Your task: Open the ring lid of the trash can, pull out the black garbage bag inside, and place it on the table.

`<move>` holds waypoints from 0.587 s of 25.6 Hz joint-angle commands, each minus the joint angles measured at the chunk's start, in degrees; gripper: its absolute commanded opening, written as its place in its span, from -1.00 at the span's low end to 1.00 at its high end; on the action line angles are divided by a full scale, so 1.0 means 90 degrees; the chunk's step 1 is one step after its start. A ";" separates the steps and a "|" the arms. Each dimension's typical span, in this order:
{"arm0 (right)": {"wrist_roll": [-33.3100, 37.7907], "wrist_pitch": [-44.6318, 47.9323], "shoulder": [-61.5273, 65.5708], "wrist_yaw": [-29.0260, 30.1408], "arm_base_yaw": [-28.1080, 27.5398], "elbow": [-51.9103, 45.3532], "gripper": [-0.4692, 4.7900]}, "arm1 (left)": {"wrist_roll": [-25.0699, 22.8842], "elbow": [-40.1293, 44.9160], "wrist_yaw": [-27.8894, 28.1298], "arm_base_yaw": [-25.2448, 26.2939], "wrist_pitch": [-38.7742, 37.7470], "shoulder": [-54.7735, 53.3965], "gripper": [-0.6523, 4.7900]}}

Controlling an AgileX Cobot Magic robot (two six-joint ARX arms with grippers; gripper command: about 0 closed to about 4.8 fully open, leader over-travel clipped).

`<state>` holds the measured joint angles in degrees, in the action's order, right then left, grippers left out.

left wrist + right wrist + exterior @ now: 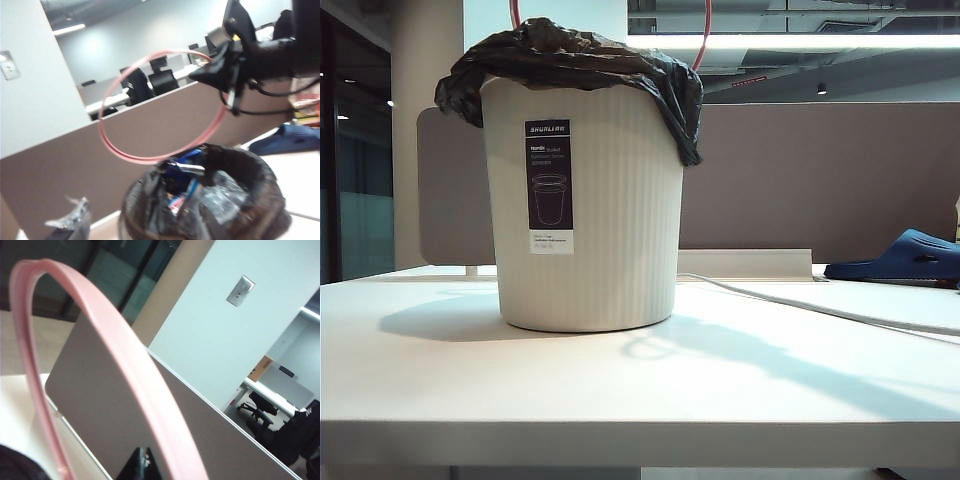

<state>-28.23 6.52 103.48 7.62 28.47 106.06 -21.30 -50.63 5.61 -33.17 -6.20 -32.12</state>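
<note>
The cream trash can (620, 230) stands on the white table (620, 400). The black garbage bag (570, 55) sits inside it, its edge draped over the rim. The pink ring lid (707, 40) hangs in the air above the can. In the left wrist view the ring lid (107, 140) hangs round the right gripper (197, 76) above the open garbage bag (250, 200). The right gripper (145, 456) pokes through the ring lid (125, 350) with its tips pressed together. My left gripper (143, 225) stands open just over the bag's near rim. Neither gripper shows in the exterior view.
A dark blue slipper (905, 258) lies at the table's back right, and a white cable (820, 305) runs across the table toward it. A brown partition (820, 180) stands behind. Blue and white wrappers (185, 180) fill the bag.
</note>
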 commanded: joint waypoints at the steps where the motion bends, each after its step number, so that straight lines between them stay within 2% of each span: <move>1: 0.0202 0.0068 0.0100 0.0083 -0.0097 0.0274 -0.82 | 0.0304 -0.0022 -0.0221 -0.0007 -0.0304 0.0126 0.24; 11: 0.0998 0.0066 0.0668 0.0175 -0.0597 0.0967 -0.82 | 0.0471 -0.0022 -0.0347 -0.0005 -0.0852 0.0311 0.24; 15: 0.1013 0.0100 0.0741 0.0163 -0.0743 0.0967 -0.82 | 0.0493 -0.0022 -0.0391 -0.0007 -0.1059 0.0406 0.24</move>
<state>-19.70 6.33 110.65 9.04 21.85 114.21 -17.17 -50.61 2.50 -33.19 -15.33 -28.75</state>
